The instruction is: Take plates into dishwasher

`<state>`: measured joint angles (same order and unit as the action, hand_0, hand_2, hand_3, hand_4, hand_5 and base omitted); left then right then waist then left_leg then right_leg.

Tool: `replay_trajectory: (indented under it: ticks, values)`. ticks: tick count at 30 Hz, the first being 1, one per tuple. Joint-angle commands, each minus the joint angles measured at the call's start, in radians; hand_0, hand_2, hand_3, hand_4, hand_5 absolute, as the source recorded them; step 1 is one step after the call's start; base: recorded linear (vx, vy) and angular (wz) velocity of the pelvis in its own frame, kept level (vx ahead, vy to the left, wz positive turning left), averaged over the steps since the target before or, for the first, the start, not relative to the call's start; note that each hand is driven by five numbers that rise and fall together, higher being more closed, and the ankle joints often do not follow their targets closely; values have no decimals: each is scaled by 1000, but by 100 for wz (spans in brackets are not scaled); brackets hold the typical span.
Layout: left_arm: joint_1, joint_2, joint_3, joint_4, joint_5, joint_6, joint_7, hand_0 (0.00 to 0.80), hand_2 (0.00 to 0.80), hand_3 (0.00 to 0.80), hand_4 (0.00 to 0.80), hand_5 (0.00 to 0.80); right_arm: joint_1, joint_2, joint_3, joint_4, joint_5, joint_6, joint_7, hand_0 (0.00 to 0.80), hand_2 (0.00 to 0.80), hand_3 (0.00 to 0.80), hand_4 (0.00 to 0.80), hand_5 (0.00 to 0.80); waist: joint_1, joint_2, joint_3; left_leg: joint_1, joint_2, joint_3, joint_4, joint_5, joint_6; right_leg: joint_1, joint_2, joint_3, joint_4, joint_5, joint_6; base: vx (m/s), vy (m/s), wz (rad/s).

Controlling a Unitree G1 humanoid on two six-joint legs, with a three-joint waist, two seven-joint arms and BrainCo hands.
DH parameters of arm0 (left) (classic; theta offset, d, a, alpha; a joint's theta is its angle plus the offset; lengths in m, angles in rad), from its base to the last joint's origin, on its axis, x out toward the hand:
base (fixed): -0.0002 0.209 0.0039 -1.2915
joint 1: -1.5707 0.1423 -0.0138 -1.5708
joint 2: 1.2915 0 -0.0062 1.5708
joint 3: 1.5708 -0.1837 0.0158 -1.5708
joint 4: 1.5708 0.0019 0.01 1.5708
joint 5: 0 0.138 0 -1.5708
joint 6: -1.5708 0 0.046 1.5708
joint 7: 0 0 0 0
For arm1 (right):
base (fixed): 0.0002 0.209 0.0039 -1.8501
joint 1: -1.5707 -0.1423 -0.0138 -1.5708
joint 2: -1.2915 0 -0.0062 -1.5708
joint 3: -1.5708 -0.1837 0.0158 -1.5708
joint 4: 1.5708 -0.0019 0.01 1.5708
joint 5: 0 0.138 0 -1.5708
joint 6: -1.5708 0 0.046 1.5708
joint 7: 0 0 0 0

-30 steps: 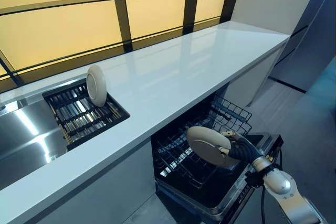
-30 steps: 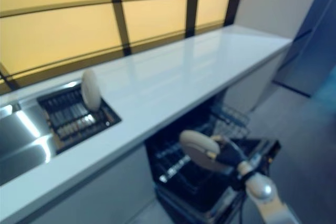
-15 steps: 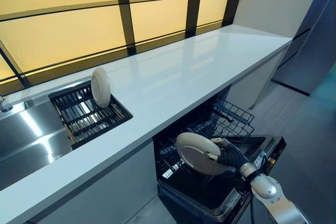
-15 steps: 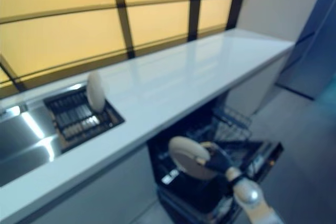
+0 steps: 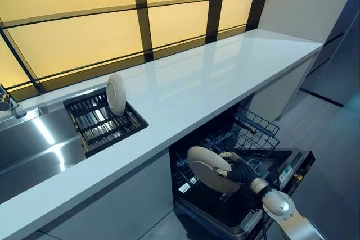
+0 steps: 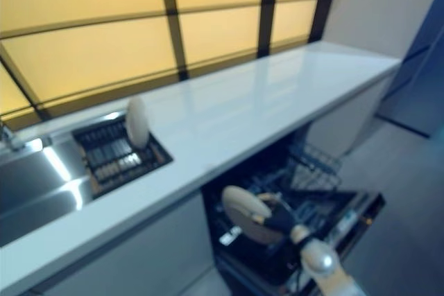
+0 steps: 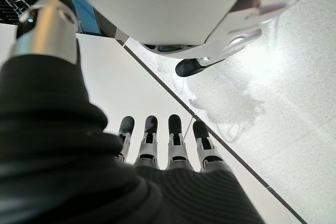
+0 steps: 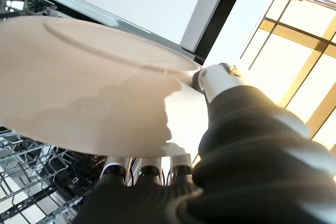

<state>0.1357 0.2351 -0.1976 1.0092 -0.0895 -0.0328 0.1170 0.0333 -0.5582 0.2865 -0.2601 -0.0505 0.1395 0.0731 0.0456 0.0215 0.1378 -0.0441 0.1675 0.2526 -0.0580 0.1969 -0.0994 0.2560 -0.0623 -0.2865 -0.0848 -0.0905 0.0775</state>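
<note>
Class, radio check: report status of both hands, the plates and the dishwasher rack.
Right hand shut on plate, above open dishwasher rack. Left hand open, idle, fingers straight. Second plate upright in sink rack. Nothing blocking.

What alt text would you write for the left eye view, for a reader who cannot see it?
The robot's right hand holds a pale plate over the open dishwasher's lower rack. Another plate stands upright in a dark drying rack set in the white counter.

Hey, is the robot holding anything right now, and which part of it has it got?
Yes: the right hand holds a white plate by its edge, over the open dishwasher rack. The left hand holds nothing.
</note>
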Motion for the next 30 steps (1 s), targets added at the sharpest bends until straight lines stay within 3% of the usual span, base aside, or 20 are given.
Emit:
replay_trajectory:
  ticks: [1,20,30]
  values:
    - [-58,20,-51,17,59,-11,15,0,0,0,0,0,-47,17,12,-20,-16,-14,-15,800,800,800,800,800,24,-13,-20,-75,59,-28,-6,74,-70,-8,-8,6,12,48,-14,1,2,8]
    - [-67,19,-61,17,69,-7,7,0,0,0,0,0,-58,29,36,15,-40,18,-23,800,800,800,800,800,34,-11,-13,-76,57,-36,-3,76,-70,-2,-10,2,17,44,-18,0,0,1]
    - [-72,20,-69,17,68,-8,6,0,0,0,0,0,-68,33,46,21,-42,-11,-30,800,800,800,800,800,40,-9,-7,-74,57,-34,-1,79,-72,-2,-11,-8,16,49,-19,0,0,0]
